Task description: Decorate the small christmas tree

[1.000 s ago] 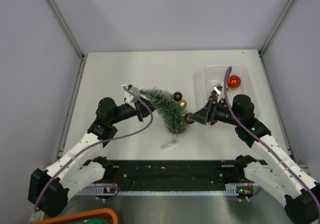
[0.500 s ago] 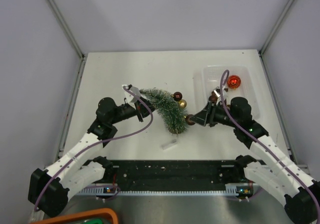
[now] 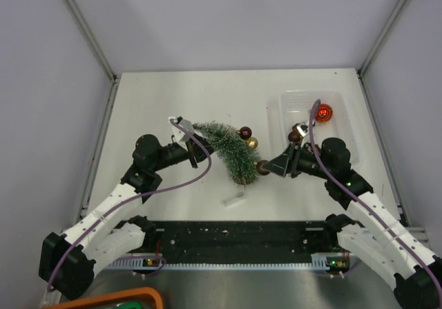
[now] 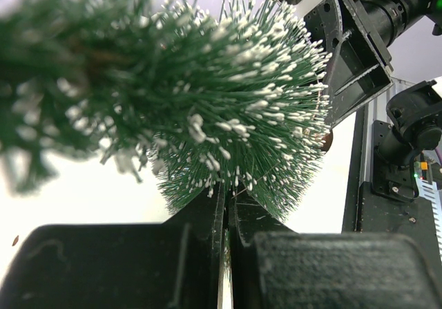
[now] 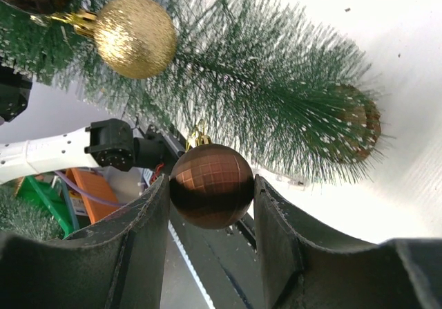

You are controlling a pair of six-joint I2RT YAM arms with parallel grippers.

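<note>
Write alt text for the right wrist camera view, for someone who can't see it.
The right gripper holds a faceted brown bauble between its two black fingers, close beside the small christmas tree. The tree's frosted green bristles stretch across the frame, its wooden base at the right, with a glittery gold bauble against its branches at upper left.

The small christmas tree (image 5: 262, 81) has rough dark green bristles with whitish tips and a wooden base (image 5: 360, 121). On it, a gold bauble (image 5: 135, 36) looks gritty with glitter. Beside it, a glossy faceted brown bauble (image 5: 211, 184) sits between the matt black plastic fingers (image 5: 141, 247) of the right gripper (image 5: 210, 182).
</note>
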